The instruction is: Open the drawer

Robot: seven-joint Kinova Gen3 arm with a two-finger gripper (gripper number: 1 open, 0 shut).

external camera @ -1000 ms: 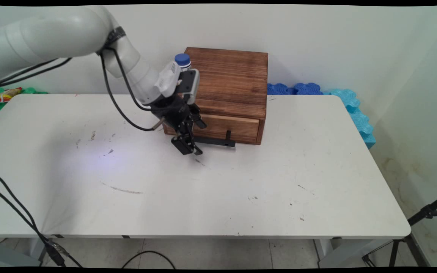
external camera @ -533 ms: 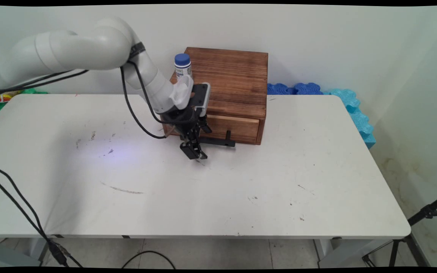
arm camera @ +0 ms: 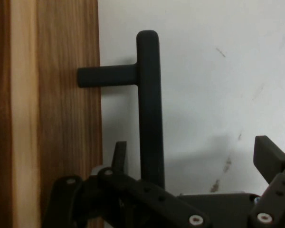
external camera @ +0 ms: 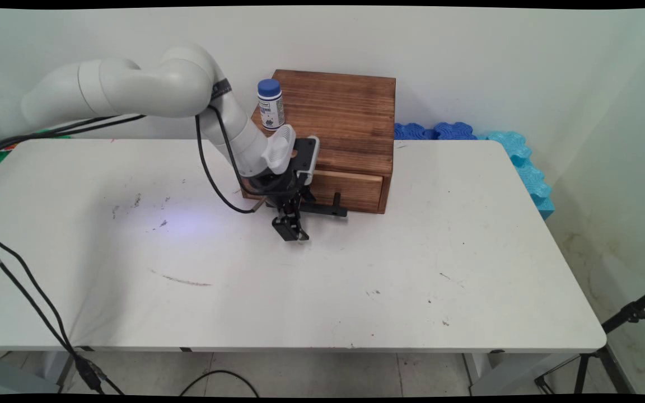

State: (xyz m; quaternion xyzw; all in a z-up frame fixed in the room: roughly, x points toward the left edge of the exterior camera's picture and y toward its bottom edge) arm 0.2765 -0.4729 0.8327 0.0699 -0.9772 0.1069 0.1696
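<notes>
Down by the front of the brown wooden box with a drawer, the black two-finger gripper hangs low over the white table. Its fingers are spread wide, one on each side of the long black bar handle on the drawer front, and they do not squeeze it. A small white bottle with a blue cap stands upright on the left side of the box top.

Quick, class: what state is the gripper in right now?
Gripper: open, one finger either side of the drawer handle, holding nothing.
</notes>
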